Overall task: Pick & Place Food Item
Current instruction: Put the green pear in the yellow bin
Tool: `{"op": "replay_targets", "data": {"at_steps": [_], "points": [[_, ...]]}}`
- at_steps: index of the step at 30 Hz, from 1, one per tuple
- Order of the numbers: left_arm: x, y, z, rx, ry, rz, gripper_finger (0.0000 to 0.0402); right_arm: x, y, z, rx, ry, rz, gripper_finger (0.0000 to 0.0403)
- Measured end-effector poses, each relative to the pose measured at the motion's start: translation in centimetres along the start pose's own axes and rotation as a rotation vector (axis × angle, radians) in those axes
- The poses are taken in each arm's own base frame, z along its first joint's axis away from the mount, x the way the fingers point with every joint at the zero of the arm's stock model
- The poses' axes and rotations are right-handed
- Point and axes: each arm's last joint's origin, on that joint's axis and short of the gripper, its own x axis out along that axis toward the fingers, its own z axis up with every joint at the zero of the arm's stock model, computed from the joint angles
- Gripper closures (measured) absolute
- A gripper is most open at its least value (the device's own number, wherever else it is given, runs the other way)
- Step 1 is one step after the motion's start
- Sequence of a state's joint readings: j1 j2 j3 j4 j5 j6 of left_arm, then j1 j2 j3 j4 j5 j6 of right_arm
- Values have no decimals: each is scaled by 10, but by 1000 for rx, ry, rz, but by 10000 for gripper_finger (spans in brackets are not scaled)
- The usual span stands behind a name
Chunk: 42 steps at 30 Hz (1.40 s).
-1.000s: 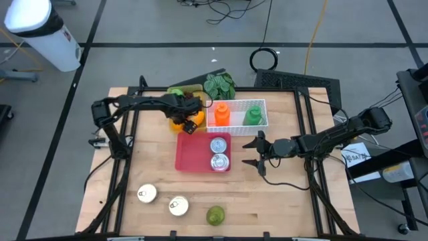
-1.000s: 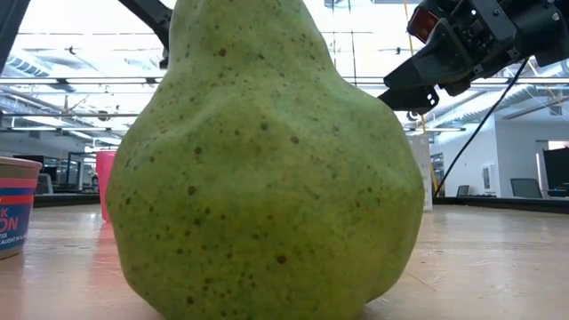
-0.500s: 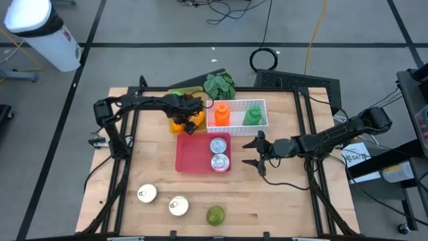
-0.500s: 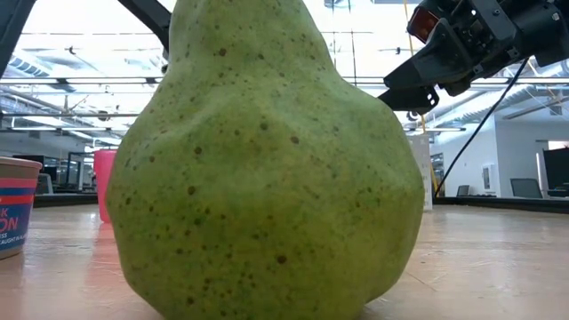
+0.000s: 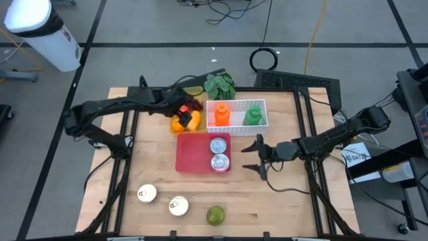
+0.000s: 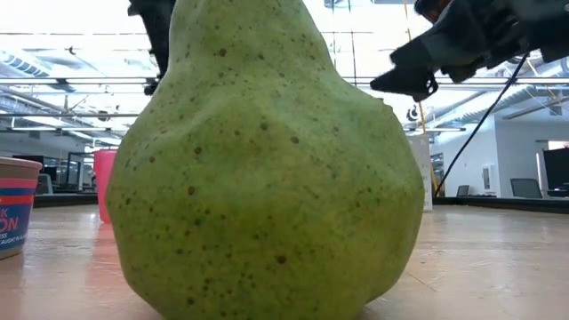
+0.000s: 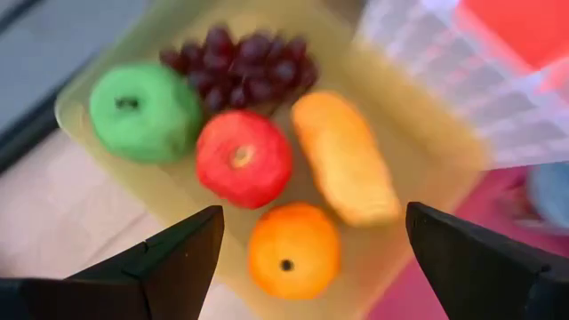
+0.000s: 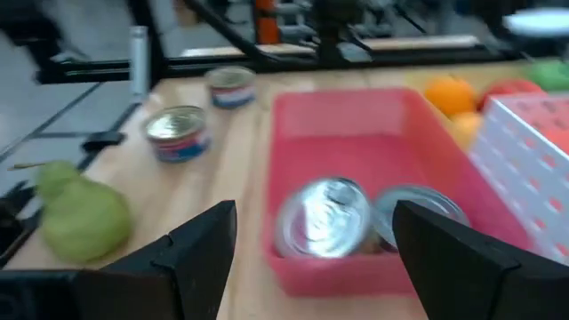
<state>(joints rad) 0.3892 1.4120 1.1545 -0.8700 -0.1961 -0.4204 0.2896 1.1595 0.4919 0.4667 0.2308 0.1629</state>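
A yellow tray at the table's far middle holds a green apple, dark grapes, a red apple, an orange and an orange-yellow oblong piece. My left gripper hovers open above these fruits, with nothing between its fingers. My right gripper hangs open to the right of the red bin, which holds two cans. It holds nothing. A green pear stands upright on the wood near the front edge and fills the low view.
A white basket with an orange and a green item sits right of the yellow tray, with leafy greens behind it. Two cans stand at the front left. Bare wood lies at the front right.
My left gripper has risen from down among the fruits in the yellow tray, tipping less steeply. The fruits stay in the tray. My right gripper has kept its place.
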Motion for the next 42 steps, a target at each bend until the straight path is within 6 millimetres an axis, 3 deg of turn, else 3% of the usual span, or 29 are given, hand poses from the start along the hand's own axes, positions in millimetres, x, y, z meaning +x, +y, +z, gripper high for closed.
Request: {"op": "replay_targets", "data": {"at_steps": [5,10,20,25,30,35,42], "points": [[-37,-19,-15,23,-148,-9,39,-1,20,0,-50,-49,84,119],[-56,-40,-33,55,-226,-23,45,9,43,-3,-57,-37,155,119],[-74,-78,-51,76,-354,-141,37,74,118,-21,-163,83,303,116],[-84,-94,-53,94,-436,-255,37,104,148,-32,-199,108,354,86],[-93,-106,-56,85,-491,-341,36,128,161,-49,-229,170,383,47],[-98,-112,-60,91,-510,-384,36,149,171,-67,-220,203,417,38],[-101,-116,-63,103,-519,-408,36,167,160,-81,-212,227,375,50]]}}
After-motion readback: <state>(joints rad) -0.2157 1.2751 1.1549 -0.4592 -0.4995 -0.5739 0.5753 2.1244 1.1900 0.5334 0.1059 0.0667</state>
